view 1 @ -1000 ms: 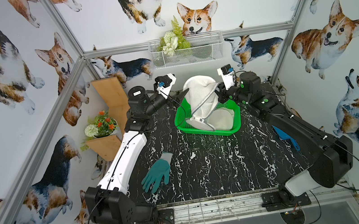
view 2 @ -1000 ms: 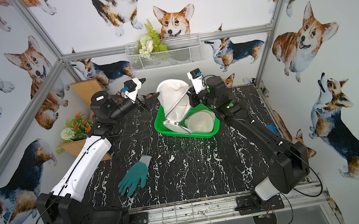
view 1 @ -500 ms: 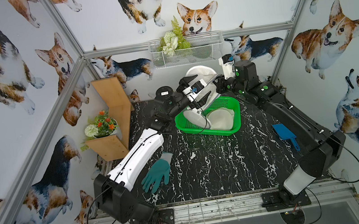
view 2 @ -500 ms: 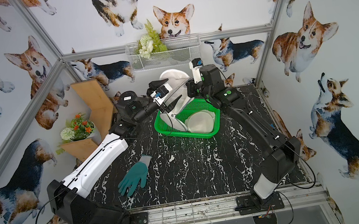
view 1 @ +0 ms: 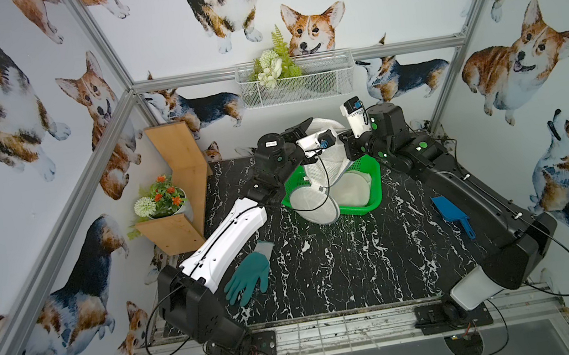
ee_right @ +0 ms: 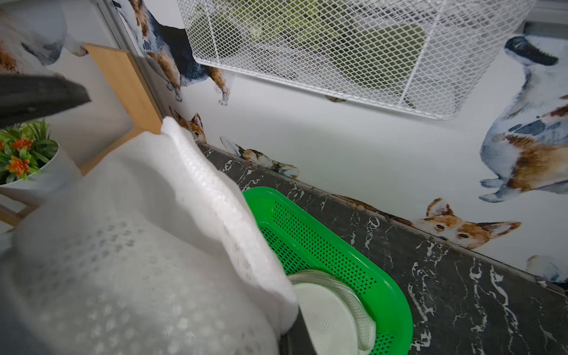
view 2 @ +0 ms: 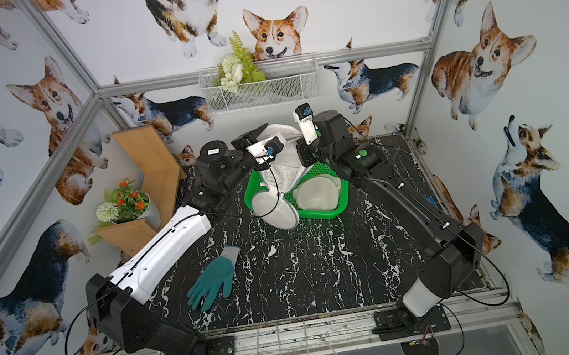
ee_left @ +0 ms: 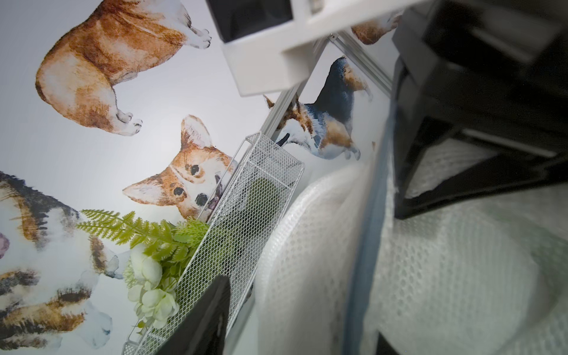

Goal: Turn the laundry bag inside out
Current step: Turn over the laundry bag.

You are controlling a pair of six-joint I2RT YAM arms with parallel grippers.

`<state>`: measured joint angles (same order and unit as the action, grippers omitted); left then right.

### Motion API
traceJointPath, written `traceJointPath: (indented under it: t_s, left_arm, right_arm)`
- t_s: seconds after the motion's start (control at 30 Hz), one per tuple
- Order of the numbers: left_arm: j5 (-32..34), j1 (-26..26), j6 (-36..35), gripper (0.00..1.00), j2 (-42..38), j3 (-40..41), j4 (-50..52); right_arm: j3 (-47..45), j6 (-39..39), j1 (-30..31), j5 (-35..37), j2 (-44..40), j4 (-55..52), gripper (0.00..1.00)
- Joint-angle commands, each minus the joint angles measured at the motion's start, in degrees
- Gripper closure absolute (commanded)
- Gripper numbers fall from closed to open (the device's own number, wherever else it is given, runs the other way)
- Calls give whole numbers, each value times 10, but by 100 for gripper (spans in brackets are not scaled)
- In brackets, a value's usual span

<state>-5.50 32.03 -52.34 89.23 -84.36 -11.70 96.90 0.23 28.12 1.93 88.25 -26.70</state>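
Over the black marble tabletop [view 1: 325,273], the white mesh laundry bag [view 1: 323,169] is held up above the green basket [view 1: 368,204], pinched in the right gripper's [view 1: 345,140] closed jaws. Now the left gripper [view 1: 306,125] has swung in to the bag's top edge, jaws narrowing; gripping yet, I can't tell. If so, the turning-out can begin.

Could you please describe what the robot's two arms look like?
The left arm has a long white shell with a black cable running along it, between black joints. The right arm is black, with a white cover near its base. Both have small green dots on their joints. Each wrist carries a white camera housing.
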Motion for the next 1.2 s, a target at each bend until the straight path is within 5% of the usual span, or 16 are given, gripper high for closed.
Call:
traceJointPath:
  t_s: [0.0,0.37,0.67,0.8,1.17]
  left_arm:
    - [-35,-9,2,54,-8,-17,28]
    - [-289,-86,212,69,28,-137,166]
    - [-456,-139,418,82,93,-180,125]
    - [-510,-158,526,76,111,-151,61]
    - [-580,-170,668,48,122,-76,20]
  right_arm:
    - [-14,95,4,36,-11,18,100]
    - [-69,299,26,46,-41,36,100]
    - [-200,425,26,-89,-134,138,100]
    - [-218,395,22,-109,-149,181,100]
    - [-220,304,-25,-177,-157,268,100]
